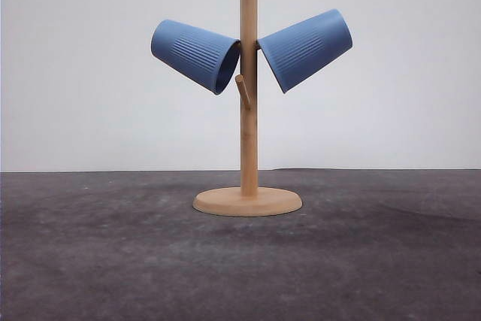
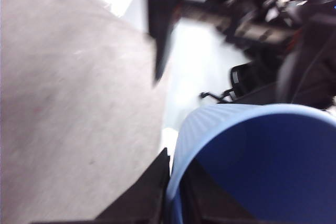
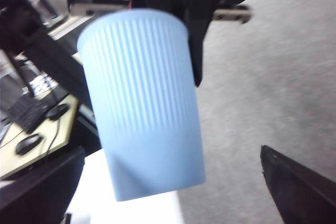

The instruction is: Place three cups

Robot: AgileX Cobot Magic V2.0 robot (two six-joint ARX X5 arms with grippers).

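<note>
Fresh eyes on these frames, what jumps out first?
Two blue cups, the left cup and the right cup, hang tilted on the pegs of a wooden cup tree standing mid-table. A third cup looms large in the right wrist view, gripped at its rim by the left hand; the left wrist view looks into its open mouth. The right hand sits open beside it, not touching.

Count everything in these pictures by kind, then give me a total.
Blue cups: 3 (left cup on the stand, right cup on the stand, held cup in the left gripper)
Wooden stand: 1
Total: 4
</note>
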